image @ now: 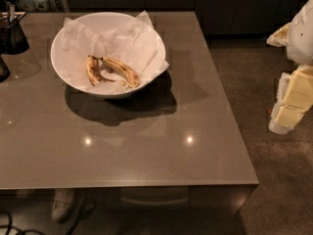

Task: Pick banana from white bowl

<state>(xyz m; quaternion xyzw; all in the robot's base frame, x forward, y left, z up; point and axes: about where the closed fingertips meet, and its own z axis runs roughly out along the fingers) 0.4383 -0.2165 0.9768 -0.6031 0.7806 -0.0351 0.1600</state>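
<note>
The white bowl (66,38) stands at the back left of the grey table, lined with crumpled white paper. Two bananas lie in it side by side. The banana (122,71) is the longer, gently curved yellow one with brown speckles, on the right, with its thin stem pointing up and left. A shorter, darker, more curled banana (93,71) lies just to its left. My gripper (289,104), cream and white, is at the right edge of the view, over the floor beyond the table's right edge, far from the bowl and holding nothing I can see.
A dark wire container (11,31) stands at the table's back left corner, with another dark object (2,68) at the left edge. The table's (146,151) right edge borders dark floor. Dark cabinets stand behind.
</note>
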